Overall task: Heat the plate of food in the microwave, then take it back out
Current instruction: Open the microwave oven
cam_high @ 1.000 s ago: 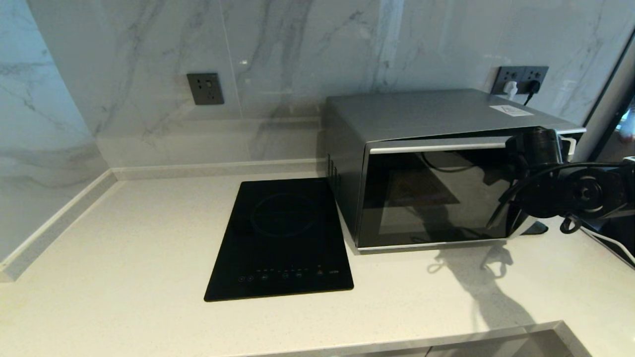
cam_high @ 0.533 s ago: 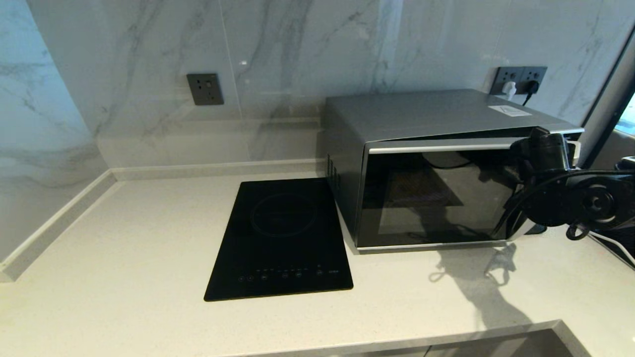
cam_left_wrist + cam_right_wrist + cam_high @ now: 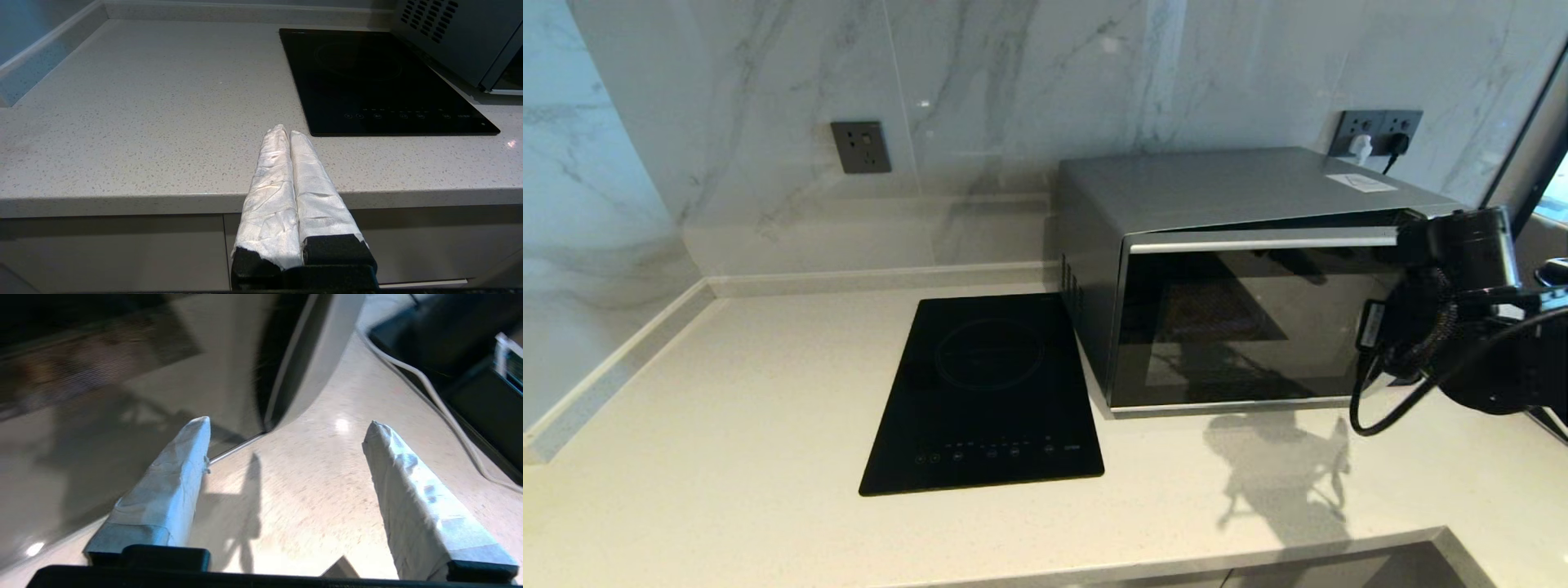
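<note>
The silver-grey microwave stands at the back right of the counter, and I cannot tell whether its dark glass door is fully shut. No plate of food shows in any view. My right arm hangs in front of the door's right end and hides the handle there. In the right wrist view, my right gripper is open and empty over the counter. It sits just off the curved silver handle and the door's lower corner. My left gripper is shut and empty, parked at the counter's front edge.
A flat black induction hob lies left of the microwave. Wall sockets with plugs sit behind it. A white cable and a dark object lie on the counter at the far right. The counter's front edge runs close below.
My right arm has swung to the right and nearer to me, off the face of the door. Its shadow on the counter shifted with it. Nothing else moved.
</note>
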